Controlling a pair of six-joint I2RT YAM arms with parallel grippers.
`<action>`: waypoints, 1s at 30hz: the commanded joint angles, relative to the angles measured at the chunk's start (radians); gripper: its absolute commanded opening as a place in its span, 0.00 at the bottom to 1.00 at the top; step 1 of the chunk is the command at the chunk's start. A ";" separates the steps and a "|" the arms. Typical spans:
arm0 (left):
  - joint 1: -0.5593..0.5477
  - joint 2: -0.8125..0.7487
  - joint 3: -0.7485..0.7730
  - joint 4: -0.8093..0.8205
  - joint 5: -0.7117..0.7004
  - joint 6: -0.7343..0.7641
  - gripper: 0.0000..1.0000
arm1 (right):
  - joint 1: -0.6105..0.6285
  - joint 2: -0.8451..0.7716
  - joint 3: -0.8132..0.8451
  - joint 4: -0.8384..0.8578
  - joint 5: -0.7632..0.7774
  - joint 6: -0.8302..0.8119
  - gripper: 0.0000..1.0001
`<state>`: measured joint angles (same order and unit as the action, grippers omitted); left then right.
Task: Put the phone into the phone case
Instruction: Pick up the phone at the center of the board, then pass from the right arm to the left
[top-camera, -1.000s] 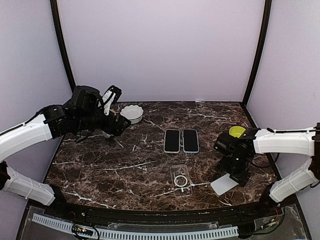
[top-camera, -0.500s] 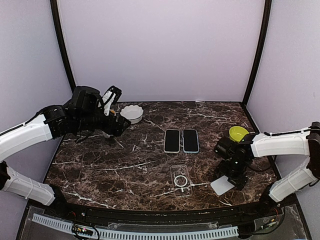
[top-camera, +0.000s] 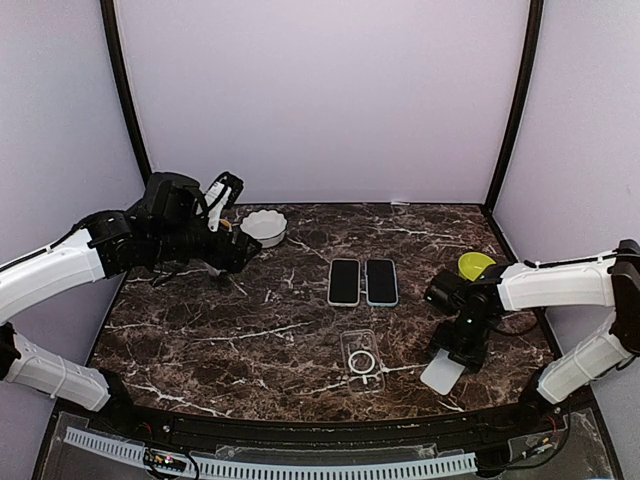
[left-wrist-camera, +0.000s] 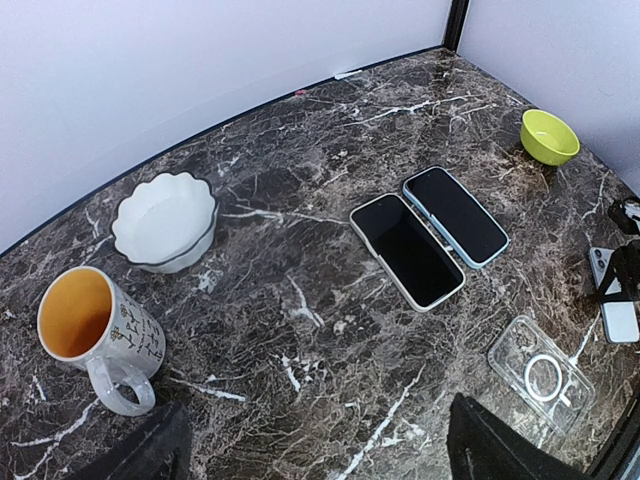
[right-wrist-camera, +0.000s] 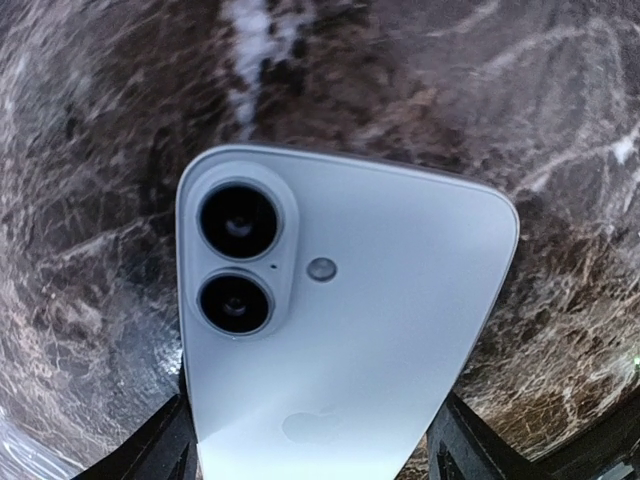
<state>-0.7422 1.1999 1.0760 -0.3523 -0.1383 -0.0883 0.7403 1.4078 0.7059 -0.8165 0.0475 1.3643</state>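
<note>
A white phone (right-wrist-camera: 340, 330) with two back camera lenses is held back-up between the fingers of my right gripper (right-wrist-camera: 315, 455). In the top view this phone (top-camera: 441, 375) is low over the table at the front right, under the right gripper (top-camera: 461, 340). The clear phone case (top-camera: 362, 360) with a ring on it lies flat to the phone's left, apart from it. It also shows in the left wrist view (left-wrist-camera: 541, 362). My left gripper (top-camera: 235, 252) hovers open and empty at the far left.
Two cased phones lie screen-up side by side mid-table, one white-edged (top-camera: 344, 281), one blue-edged (top-camera: 381, 282). A white scalloped bowl (top-camera: 265, 227) and an orange-lined mug (left-wrist-camera: 95, 330) stand at the back left. A green bowl (top-camera: 473, 264) stands at the right.
My right gripper has shifted a little to the left with the white phone in it. The left arm has not moved.
</note>
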 joint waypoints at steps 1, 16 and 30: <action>0.004 -0.019 -0.013 0.013 -0.001 0.014 0.91 | 0.000 0.001 0.048 0.117 -0.012 -0.118 0.47; 0.004 -0.039 -0.043 0.070 0.086 0.044 0.90 | 0.058 -0.095 0.223 0.179 0.068 -0.350 0.30; -0.123 -0.144 -0.162 0.446 0.435 0.065 0.81 | 0.177 0.008 0.683 0.791 0.085 -0.688 0.28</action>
<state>-0.7811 1.0950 0.9508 -0.1116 0.2283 -0.0555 0.9035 1.3605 1.3003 -0.3794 0.1547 0.7834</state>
